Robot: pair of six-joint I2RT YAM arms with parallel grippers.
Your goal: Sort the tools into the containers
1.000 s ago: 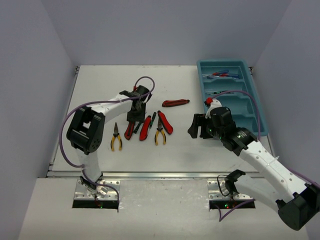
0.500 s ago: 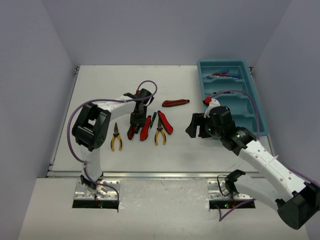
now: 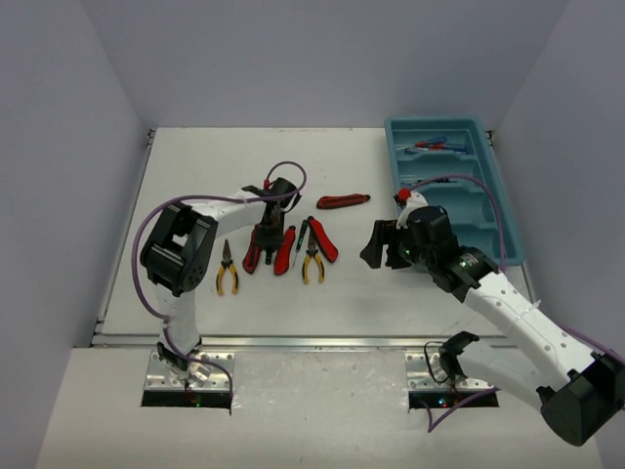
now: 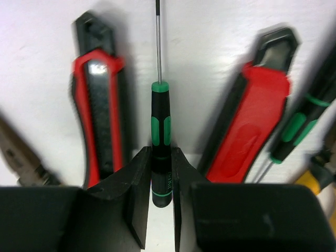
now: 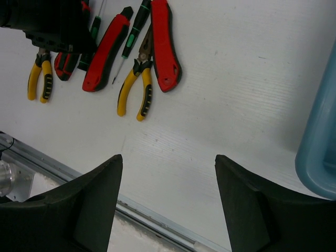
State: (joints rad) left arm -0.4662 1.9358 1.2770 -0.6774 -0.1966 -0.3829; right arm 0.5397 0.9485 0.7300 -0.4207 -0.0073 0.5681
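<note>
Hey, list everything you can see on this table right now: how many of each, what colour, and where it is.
Table: one, white, under everything.
Tray: one, teal, four compartments, far right.
Tools in tray: several, blue and red, farthest compartment; too small to count.
Utility knives: four, red and black; three in the mid-table cluster, one apart toward the tray.
Pliers: two, yellow-handled; one at the cluster's left end, one near its right.
Gripped screwdriver: one, black-green, in the cluster.
Second screwdriver: one, black-green, beside the right-hand knife.
Left tool: one, black, closed on the gripped screwdriver's handle.
Right tool: one, black, open, hovering between cluster and tray.
</note>
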